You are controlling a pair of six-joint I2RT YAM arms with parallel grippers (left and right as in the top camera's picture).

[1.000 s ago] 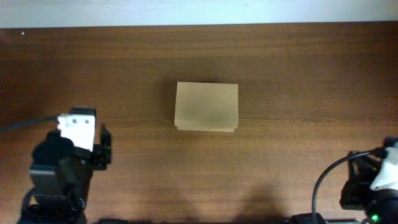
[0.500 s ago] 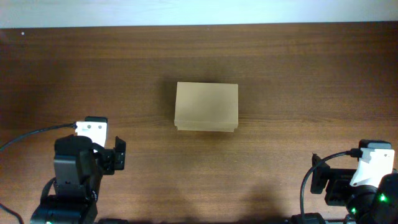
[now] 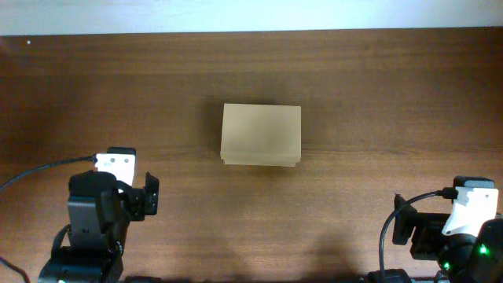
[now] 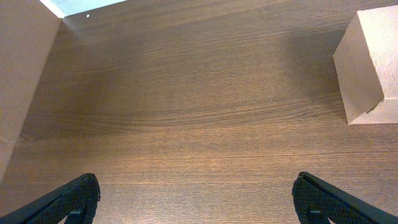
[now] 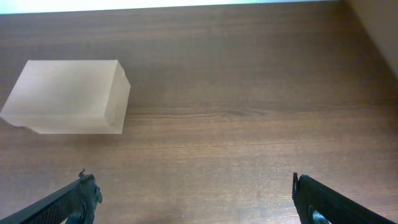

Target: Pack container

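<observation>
as seen from overhead, one container [image 3: 261, 135] is listed: a small plain tan cardboard box, set flat on the table [image 3: 377, 94] just toward 12 o'clock of the centre, its long sides running from 9 to 3 o'clock. the lid is seen folded down, with a narrow lip showing along the 6 o'clock edge.

item, left arm [image 3: 93, 216]: placed at 7 o'clock of the table, well apart from the box and pointed toward 12 o'clock. a dark cable [image 3: 39, 167] is trailed from it toward 9 o'clock.

item, left gripper [image 4: 196, 202]: jaws spread wide apart, nothing held. only bare wood is framed between the black fingertips [image 4: 71, 199] in its wrist view, where the box is caught at 2 o'clock.

item, right arm [image 3: 464, 236]: placed at 5 o'clock of the table, likewise well apart from the box. a green light [image 3: 480, 250] is lit on it.

item, right gripper [image 5: 194, 202]: jaws spread wide apart, nothing held. in its wrist view the box is found at 10 o'clock, resting flat.

item, table: dark brown wood grain, bordered at 12 o'clock by a pale strip [image 3: 236, 16]. a tan panel [image 4: 18, 81] is seen at 9 o'clock of the left wrist view; what it is cannot be told.
</observation>
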